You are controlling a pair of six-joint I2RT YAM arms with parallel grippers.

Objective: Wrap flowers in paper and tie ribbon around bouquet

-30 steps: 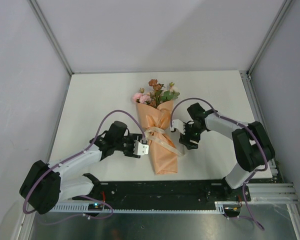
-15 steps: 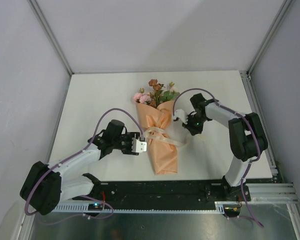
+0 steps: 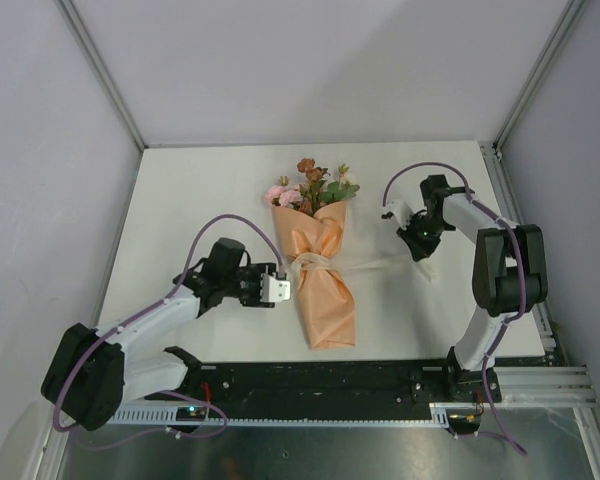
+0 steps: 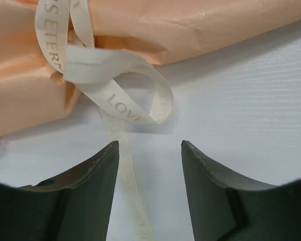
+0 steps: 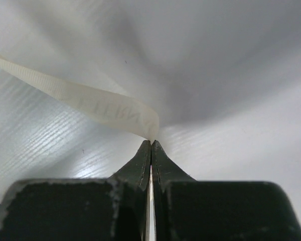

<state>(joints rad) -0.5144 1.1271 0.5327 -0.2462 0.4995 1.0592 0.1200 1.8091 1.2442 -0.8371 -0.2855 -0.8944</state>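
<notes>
The bouquet lies mid-table, a peach paper (image 3: 327,290) cone with the flowers (image 3: 313,188) at its far end. The cream ribbon (image 3: 317,263) circles its waist, and one strand runs right to my right gripper (image 3: 419,252). That gripper (image 5: 151,143) is shut on the ribbon (image 5: 90,103) end. My left gripper (image 3: 281,288) stands open just left of the cone. In the left wrist view the left gripper (image 4: 149,145) faces a ribbon (image 4: 115,75) loop against the paper (image 4: 200,25). A loose strand lies on the table between its fingers (image 4: 98,191), close to the left one and not pinched.
The white table (image 3: 200,200) is walled by grey panels at the back and both sides. A black rail (image 3: 320,385) with the arm bases runs along the near edge. The right arm's cable (image 3: 420,168) arcs above the table near the right wall.
My right gripper has shut on the ribbon end and pulled it right and farther back, drawing the strand out from the bouquet. The left gripper has drifted slightly left, still open.
</notes>
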